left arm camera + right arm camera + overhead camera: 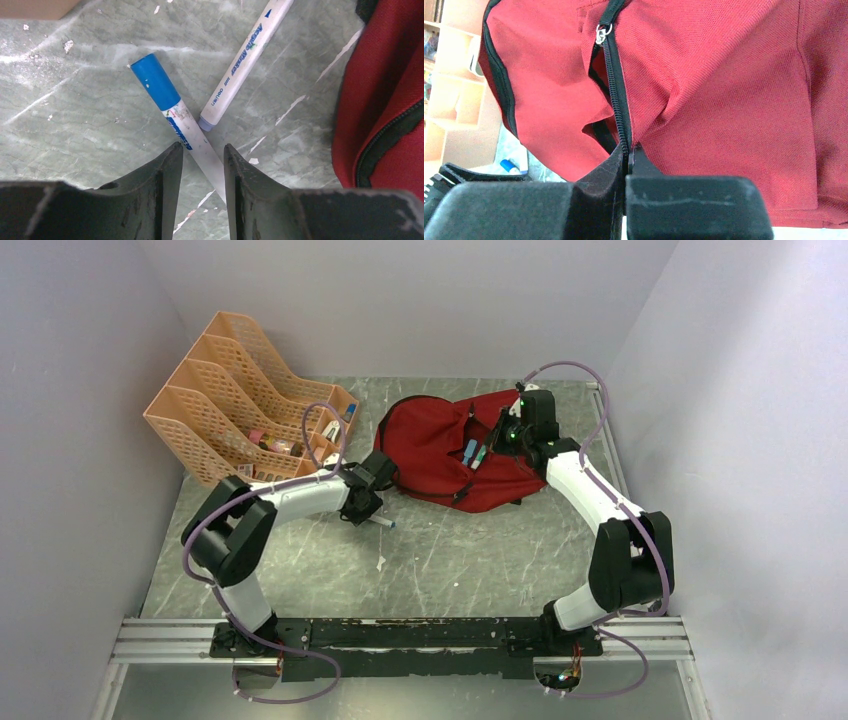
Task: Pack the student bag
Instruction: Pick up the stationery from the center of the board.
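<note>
The left arm (pixel 290 498) reaches low and forward, wrist tipped down. The left gripper (pixel 202 147) has its fingers (pixel 155 185) a narrow gap apart astride a marker (pixel 172 107); whether they pinch it, I can't tell. The right arm (pixel 590 490) stretches farther out, and the right gripper (pixel 628 152) is pressed closed on the student bag (pixel 724 90) at its zipper.

White arms (pixel 300 497), purple cables (pixel 570 364), black left gripper (pixel 202 147)

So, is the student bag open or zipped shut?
Open. The student bag has its zipper parted past the slider, showing a dark gap; the right hand pinches the zipper edge.
</note>
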`<state>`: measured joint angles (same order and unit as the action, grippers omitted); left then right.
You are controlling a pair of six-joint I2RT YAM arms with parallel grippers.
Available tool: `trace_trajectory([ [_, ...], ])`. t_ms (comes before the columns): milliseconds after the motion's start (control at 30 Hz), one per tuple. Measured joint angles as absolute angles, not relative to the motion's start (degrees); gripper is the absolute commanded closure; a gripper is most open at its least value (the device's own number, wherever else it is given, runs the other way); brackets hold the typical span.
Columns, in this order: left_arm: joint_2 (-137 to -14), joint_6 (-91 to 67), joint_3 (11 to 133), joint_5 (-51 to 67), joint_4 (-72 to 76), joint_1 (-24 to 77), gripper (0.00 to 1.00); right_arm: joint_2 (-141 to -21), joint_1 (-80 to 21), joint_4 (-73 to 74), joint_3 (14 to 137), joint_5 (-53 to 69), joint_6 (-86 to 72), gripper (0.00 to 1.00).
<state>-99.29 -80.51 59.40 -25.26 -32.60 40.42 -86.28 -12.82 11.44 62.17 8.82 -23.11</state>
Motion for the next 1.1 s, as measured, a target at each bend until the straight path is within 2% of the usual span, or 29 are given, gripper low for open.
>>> trace_trajectory([
  [500,-100.0,-81.9,58.9,-25.0,-32.4,40.2,0.81,-86.3,-12.8,11.4,62.2,9.5,-23.1,1.0],
  [767,-95.1,-84.4,54.0,-25.5,-33.9,39.2,0.95,-86.3,-12.8,11.4,62.2,9.7,-23.1,1.0],
  [1100,-85.3,-85.0,52.6,-28.5,-37.4,38.7,0.95,-86.3,-12.8,11.4,62.2,9.9,-23.2,1.0],
])
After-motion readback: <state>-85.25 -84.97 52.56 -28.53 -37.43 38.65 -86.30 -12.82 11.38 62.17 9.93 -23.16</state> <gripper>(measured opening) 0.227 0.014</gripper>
